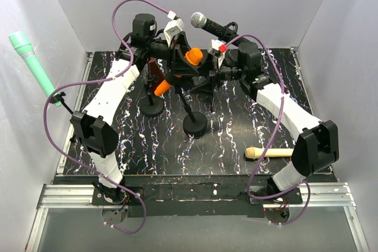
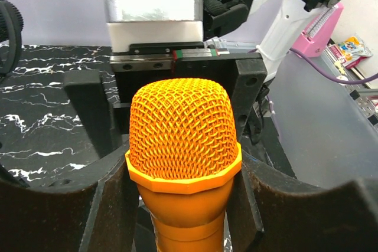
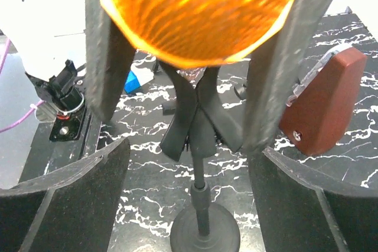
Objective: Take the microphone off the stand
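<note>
At the back of the marbled black table (image 1: 248, 128), the left gripper (image 2: 183, 208) clamps the orange microphone (image 2: 184, 134) just under its mesh head. Its jaws are part-closed against the neck, and the stand still shares the weight. Facing it, the right gripper (image 3: 189, 160) stands wide open with a finger on either side of the head. It holds nothing, apparently leaving the grip to its partner. Directly beneath, the forked clip (image 3: 198, 116) of the stand (image 3: 204, 234) is still around the microphone's handle. Pulling it out of the clip would seem to be what remains. A brown wedge-shaped case (image 3: 323, 101) sits near the stand.
</note>
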